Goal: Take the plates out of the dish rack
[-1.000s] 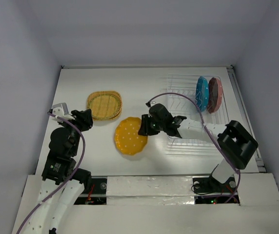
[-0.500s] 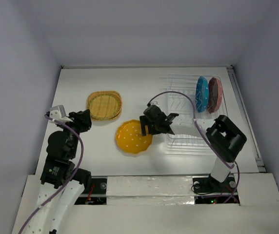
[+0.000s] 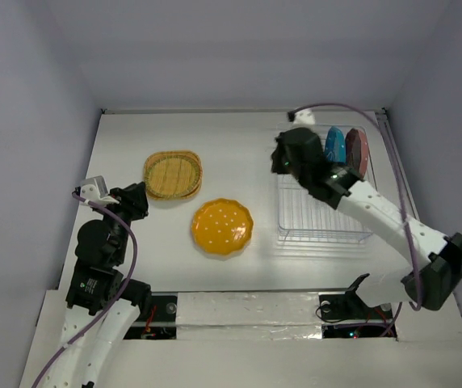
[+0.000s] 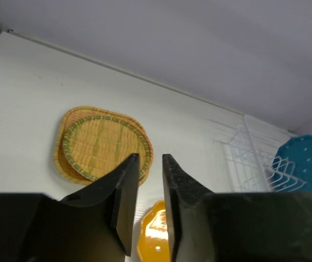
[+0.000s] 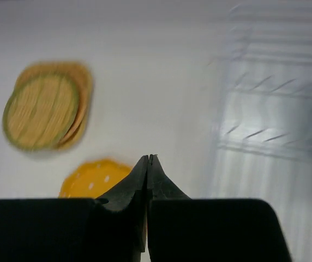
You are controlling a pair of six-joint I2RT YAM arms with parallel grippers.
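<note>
Hovering beside the white wire dish rack (image 3: 324, 236), the right gripper (image 5: 149, 159) is closed, empty; the left gripper (image 4: 150, 159) slightly open, apparently empty.

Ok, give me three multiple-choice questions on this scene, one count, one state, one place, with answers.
1. How many plates stand in the dish rack? A one B two C four
2. The right gripper is: A shut and empty B wide open C shut on a plate
3. The orange plate is: A in the dish rack B flat on the table C in the right gripper
Answers: B, the blue plate and dusty red plate; A, fingertips meet, nothing between; B, it lies near the tan plates.
</note>
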